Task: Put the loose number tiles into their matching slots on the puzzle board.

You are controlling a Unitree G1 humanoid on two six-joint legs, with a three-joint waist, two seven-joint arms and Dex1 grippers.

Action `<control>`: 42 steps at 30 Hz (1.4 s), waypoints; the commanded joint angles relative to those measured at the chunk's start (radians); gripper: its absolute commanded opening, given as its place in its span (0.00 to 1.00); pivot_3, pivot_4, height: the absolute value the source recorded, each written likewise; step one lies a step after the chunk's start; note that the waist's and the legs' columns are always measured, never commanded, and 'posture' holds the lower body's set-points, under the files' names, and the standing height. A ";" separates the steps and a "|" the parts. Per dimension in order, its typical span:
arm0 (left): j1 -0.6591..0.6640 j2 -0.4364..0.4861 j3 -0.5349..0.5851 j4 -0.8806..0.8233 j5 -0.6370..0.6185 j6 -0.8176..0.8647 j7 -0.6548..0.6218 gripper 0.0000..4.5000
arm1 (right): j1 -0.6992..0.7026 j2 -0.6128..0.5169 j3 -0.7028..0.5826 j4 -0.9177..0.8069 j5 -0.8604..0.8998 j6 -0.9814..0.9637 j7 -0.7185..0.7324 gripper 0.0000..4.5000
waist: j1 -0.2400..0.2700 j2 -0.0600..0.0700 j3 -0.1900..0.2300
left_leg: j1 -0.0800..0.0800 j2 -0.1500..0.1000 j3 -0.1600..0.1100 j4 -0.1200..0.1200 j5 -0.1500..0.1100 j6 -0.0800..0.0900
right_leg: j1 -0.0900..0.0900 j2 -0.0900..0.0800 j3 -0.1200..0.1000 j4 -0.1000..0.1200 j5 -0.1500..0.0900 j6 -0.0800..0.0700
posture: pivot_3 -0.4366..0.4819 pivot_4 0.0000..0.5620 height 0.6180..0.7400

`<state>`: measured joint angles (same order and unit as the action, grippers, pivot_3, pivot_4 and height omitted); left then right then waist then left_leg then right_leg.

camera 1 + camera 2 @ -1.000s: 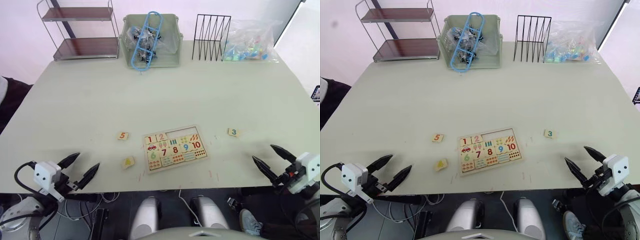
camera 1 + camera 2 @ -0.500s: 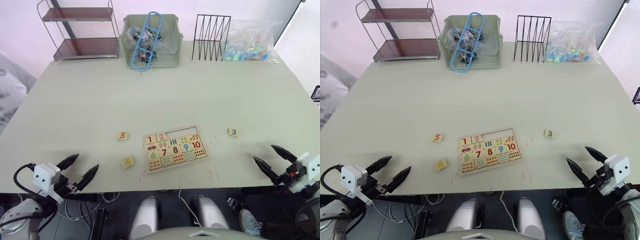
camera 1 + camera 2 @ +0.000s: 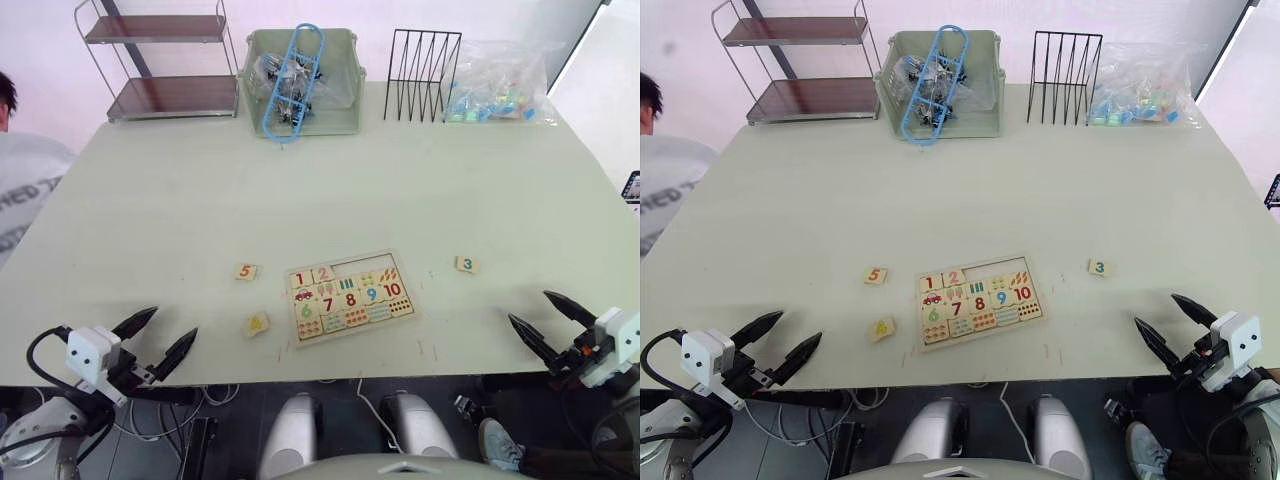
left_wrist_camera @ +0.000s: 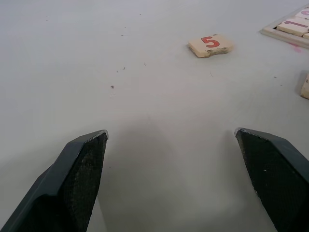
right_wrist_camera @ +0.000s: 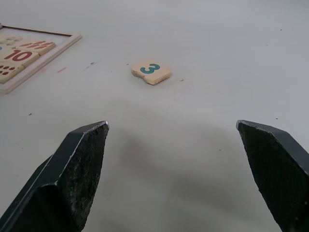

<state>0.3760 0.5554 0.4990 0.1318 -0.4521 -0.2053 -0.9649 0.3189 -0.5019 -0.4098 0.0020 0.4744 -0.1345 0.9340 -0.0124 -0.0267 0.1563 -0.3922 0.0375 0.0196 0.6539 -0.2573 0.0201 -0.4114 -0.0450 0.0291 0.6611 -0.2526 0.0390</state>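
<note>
Your puzzle board (image 3: 347, 297): near the tabletop's (image 3: 400, 180) front edge; tiles 5 (image 3: 245, 271), 4 (image 3: 257, 323), 3 (image 3: 466, 264) loose. Left gripper (image 3: 156, 339), right gripper (image 3: 546, 320): jaws spread, empty.

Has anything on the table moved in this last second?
Nothing was picked up or released. A person in a pale shirt has come in at the table's left edge. The pale-wood puzzle board, the loose 5 tile and 3 tile stayed put.

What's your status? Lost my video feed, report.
Left gripper and right gripper open, empty, at the near table edge. Puzzle board holds 1 and 2; tiles 5, 4, 3 loose. Nothing in the way.
</note>
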 commanded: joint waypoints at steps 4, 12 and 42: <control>0.000 0.009 0.001 -0.009 0.002 -0.015 -0.001 1.00 | 0.005 -0.006 -0.017 -0.001 0.012 -0.032 0.012 0.99 | 0.000 0.000 0.000 | 0.000 0.000 0.000 0.000 0.000 0.000 | 0.000 0.000 0.000 0.000 0.000 0.000 | 0.48 0.27 1.00; -0.010 0.015 -0.007 -0.014 0.003 -0.007 -0.002 1.00 | 0.005 -0.010 -0.020 0.010 0.013 -0.045 0.016 0.99 | 0.000 0.000 0.000 | 0.002 0.000 0.000 0.000 0.000 0.000 | 0.002 0.000 0.000 0.000 0.000 0.000 | 0.48 0.27 1.00; -0.249 0.254 -0.071 0.022 -0.170 0.155 -0.519 1.00 | -0.480 -0.343 0.225 0.158 -0.077 0.226 0.230 0.99 | -0.001 0.001 0.000 | 0.005 0.000 0.001 0.000 0.000 0.000 | 0.004 0.003 0.002 0.001 0.000 0.000 | 0.48 0.27 1.00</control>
<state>0.1289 0.7973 0.4211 0.1537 -0.6016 -0.0519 -1.4665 -0.1506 -0.8303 -0.1872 0.1607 0.4029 0.0837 1.1434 -0.0138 -0.0258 0.1568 -0.3870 0.0372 0.0210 0.6540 -0.2573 0.0202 -0.4075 -0.0418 0.0310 0.6617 -0.2517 0.0397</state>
